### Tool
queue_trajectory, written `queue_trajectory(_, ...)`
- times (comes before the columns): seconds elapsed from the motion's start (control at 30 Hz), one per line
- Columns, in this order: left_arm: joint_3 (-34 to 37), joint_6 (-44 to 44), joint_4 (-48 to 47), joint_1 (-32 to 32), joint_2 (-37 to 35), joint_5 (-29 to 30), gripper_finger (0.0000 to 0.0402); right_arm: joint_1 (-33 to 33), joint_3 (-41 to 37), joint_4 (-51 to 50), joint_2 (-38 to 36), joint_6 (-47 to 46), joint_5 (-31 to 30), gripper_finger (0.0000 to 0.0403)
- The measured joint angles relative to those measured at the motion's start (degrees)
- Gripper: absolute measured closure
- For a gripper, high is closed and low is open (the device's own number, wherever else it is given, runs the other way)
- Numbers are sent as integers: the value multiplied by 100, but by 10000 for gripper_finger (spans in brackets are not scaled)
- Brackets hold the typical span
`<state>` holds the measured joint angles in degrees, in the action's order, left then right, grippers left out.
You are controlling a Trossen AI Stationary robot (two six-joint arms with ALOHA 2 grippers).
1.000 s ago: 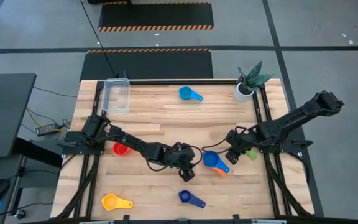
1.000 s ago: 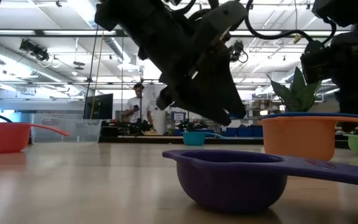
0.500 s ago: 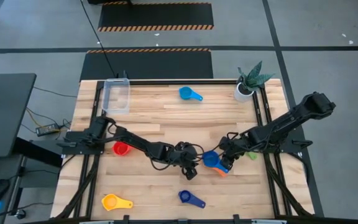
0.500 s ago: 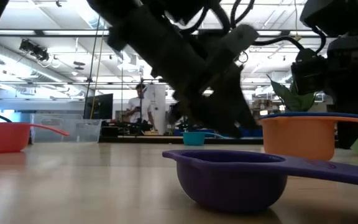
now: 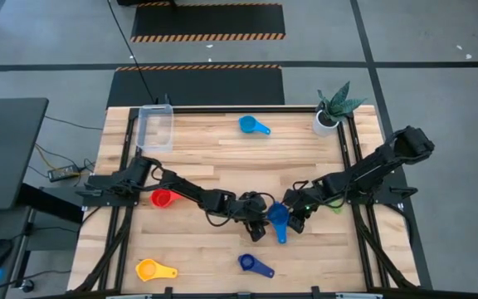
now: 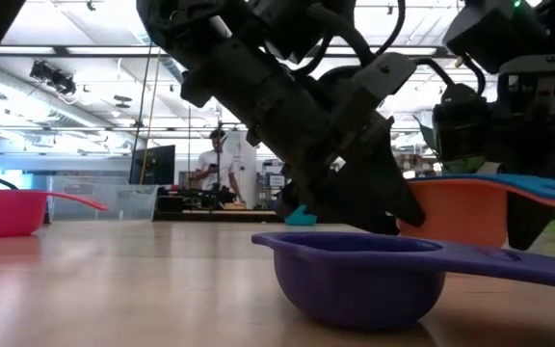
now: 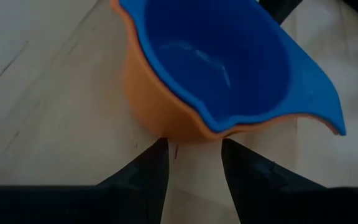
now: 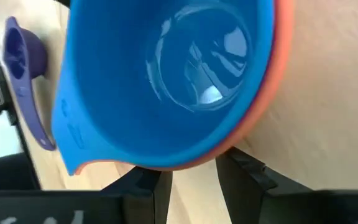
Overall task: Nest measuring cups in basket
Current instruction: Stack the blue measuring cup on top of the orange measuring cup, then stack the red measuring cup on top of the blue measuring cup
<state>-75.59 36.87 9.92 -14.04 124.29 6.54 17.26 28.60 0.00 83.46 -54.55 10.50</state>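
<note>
Fingers of my left gripper (image 7: 194, 171) are standing parted beside the nested blue and orange cups (image 7: 210, 74) mid-table, gripping nothing; my right gripper (image 8: 191, 177) is likewise; crowding risks tipping them.

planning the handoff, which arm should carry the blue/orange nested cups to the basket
Probably left. Both grippers are at the nested cups, but the basket sits at the far left corner, on the left arm's side.
</note>
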Motion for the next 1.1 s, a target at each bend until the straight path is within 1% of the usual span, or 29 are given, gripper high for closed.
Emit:
queue_trajectory(0.13,-18,0,-97,0,0,-75,246,-53,32,-92,-93,277,-20,274)
queue_trajectory(0.2,-24,-7,-280,0,-14,-121,246,-78,33,-123,-205,365,69,274)
queue_trajectory(0.4,-32,-204,-987,-7,-282,-213,246,-107,33,-734,-879,675,281,274)
queue_trajectory(0.47,-18,-287,-1598,-29,-479,-202,246,-115,33,-830,-1129,704,283,275)
queue_trajectory(0.53,-62,-310,-1920,-33,-655,-161,246,-117,33,-981,-1445,772,294,275)
queue_trajectory(0.67,-68,-313,-2771,-44,-1243,-116,246,-125,167,-1273,-1999,973,306,275)
queue_trajectory(0.7,-56,-302,-3148,-52,-1433,-101,246,-125,248,-1255,-2098,1060,301,275)
queue_trajectory(0.77,-56,-142,-3493,-62,-1757,-101,246,-125,358,-1429,-2384,1261,277,275)
queue_trajectory(0.87,-53,201,-4466,-70,-2315,-61,246,-127,625,-1408,-2645,1598,194,275)
queue_trajectory(0.9,-63,364,-4644,-70,-2438,-49,246,-127,690,-1480,-2783,1716,177,275)
queue_trajectory(1.0,-49,981,-5706,-133,-2848,88,246,-127,982,-1396,-2972,1934,-25,275)
queue_trajectory(1.03,-52,1188,-5832,-130,-2965,159,246,-128,1028,-1534,-3062,2010,-57,275)
queue_trajectory(1.1,-61,1569,-6449,-233,-3152,289,246,-127,1208,-1443,-3102,2147,-156,275)
